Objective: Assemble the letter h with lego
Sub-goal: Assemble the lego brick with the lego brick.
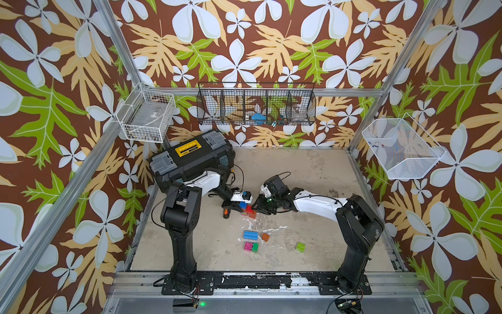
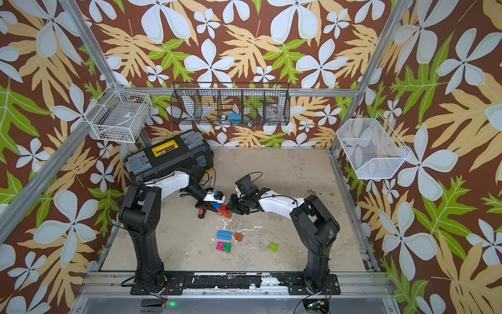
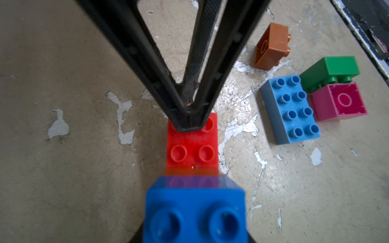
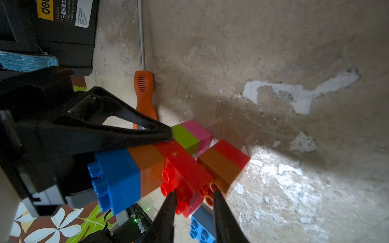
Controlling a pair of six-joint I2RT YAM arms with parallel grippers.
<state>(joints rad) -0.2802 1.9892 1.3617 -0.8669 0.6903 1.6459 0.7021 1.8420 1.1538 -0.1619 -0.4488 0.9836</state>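
The h-shaped cluster of joined plastic bricks [image 1: 248,210] sits near the ctr of the worn grey tabletop [image 1: 298,176], btwn both arms and just beside the orange-handled screwdriver [image 4: 145,94]. The black plastic toolbox [image 1: 193,160] is behind, at the far left corner.

In the right wrist view the cluster reads as a blue, orange-brown, red, lime and pink column w/ an orange-brown and red side leg.

The left gripper [image 3: 190,126] has its fingers apart, part of the cluster btwn them, one tip against the studded face of the cluster's red brick [image 3: 192,147].

The right gripper [image 4: 193,192] has its fingertips apart at the studded ends of the cluster's red and orange-brown bricks. Can't tell if they pinch.

Loose bricks lie nearer the arm bases:
- a light blue eight-stud brick [image 1: 252,235]
- an orange-brown cube [image 1: 265,237] tipped over beside it
- a pink cube [image 1: 247,246] touching a dark green cube [image 1: 254,247]
- a lime green cube [image 1: 300,246], well apart to the right
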